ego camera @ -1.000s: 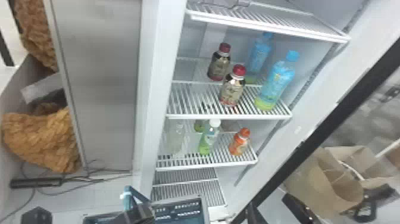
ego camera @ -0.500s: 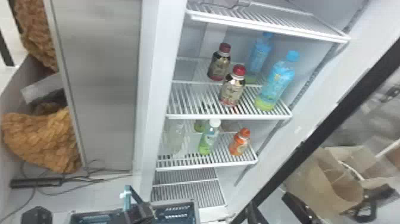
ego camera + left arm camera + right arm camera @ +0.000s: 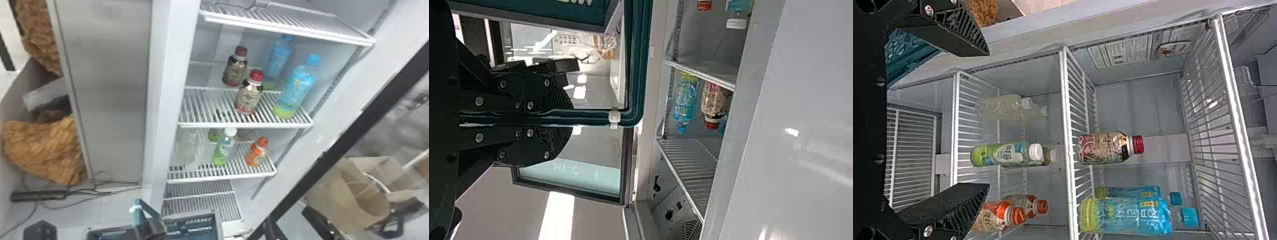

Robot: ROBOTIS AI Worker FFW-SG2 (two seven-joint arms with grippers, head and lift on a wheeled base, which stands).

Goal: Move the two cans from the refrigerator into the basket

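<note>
Red-capped bottles (image 3: pixel 249 99): two | basket (image 3: pixel 219 223): one | left gripper (image 3: pixel 149 227): gripping handle (image 3: pixel 137 213) | right gripper (image 3: pixel 287 214): wide

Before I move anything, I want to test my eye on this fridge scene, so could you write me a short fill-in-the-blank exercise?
The handle of the basket is held by the ____ gripper.
The fingers of the right gripper are ____.
The orange bottle stands on a shelf ____ than the blue bottles'.
The green bottle has a ____ cap.

Missing words: left; open; lower; white.

Bottles (image 3: pixel 249 99) on refrigerator shelves (image 3: pixel 245 125)
</note>
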